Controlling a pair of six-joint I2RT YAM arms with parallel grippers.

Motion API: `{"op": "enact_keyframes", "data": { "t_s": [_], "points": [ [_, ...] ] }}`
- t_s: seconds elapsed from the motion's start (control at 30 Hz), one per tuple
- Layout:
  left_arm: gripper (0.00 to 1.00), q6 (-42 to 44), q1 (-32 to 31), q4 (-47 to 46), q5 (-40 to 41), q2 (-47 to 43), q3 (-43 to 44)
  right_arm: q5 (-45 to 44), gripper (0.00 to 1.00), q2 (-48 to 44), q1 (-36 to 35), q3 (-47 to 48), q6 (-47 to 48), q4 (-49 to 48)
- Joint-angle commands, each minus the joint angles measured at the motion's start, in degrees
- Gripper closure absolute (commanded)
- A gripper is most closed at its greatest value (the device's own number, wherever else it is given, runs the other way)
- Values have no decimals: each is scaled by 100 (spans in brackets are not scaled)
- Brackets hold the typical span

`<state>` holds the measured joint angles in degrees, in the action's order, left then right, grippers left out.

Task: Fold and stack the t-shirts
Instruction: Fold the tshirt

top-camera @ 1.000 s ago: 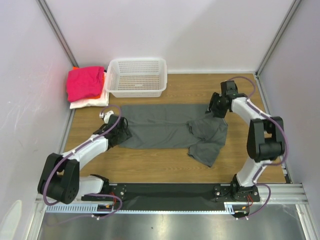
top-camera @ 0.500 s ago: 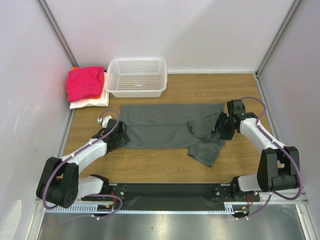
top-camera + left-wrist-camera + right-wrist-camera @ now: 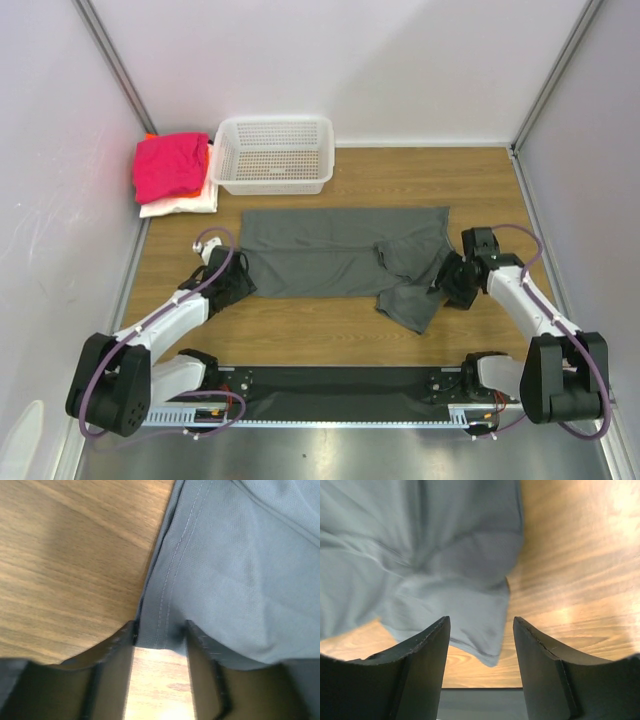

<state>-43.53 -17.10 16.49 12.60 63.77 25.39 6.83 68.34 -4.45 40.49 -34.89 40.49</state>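
Straddled edges of the dark grey t-shirt (image 3: pixel 320 250), jaws apart — left gripper (image 3: pixel 232 280) at eight o'clock, right gripper (image 3: pixel 452 285) at four — likely needed low, simultaneous pinches.

A grey t-shirt (image 3: pixel 320 250) lies spread on the wooden table (image 3: pixel 320 335). A basket (image 3: pixel 274 155) and a shirt pile (image 3: pixel 175 175) sit far left.

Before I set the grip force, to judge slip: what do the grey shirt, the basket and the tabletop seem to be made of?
Grey t-shirt: soft knit cloth, matte, perhaps cotton or a blend; fine texture and a double-stitched hem show.
Basket: white plastic, by its moulded mesh walls.
Table: wood or wood-look laminate, smooth with some sheen; grain lines and glare patches show.
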Motion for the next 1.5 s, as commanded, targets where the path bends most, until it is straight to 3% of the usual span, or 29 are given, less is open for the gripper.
{"op": "enact_keyframes", "data": {
  "t_s": [0.0,0.17,0.37,0.57,0.67,0.7,0.77,0.8,0.83,1.13,1.47],
  "points": [
    [53,64,58,-392,-126,-13,-86,283,41,-294,14,-444,-114,-128],
    [69,37,58,-533,-153,22,-148,512,41,-663,-30,-937,-280,-331],
    [99,64,58,-656,-162,101,-227,460,41,-865,-144,-1254,-492,-392],
    [100,37,58,-603,-135,171,-183,416,45,-831,-416,-1509,-808,-709],
    [100,29,58,-489,-47,145,-192,302,55,-778,-487,-1535,-861,-665],
    [100,20,58,-463,-30,136,-183,284,66,-795,-504,-1544,-879,-648],
    [100,20,58,-410,-21,127,-175,266,79,-822,-504,-1535,-887,-604],
    [100,20,49,-375,-12,118,-166,275,93,-831,-504,-1509,-896,-551],
    [100,37,58,-331,-12,127,-140,266,98,-865,-513,-1483,-922,-516],
    [100,99,58,143,269,-84,150,205,100,-1138,-513,-798,-958,20],
    [100,178,58,504,471,-32,572,126,100,-673,-426,309,-800,56]
  ]
}}
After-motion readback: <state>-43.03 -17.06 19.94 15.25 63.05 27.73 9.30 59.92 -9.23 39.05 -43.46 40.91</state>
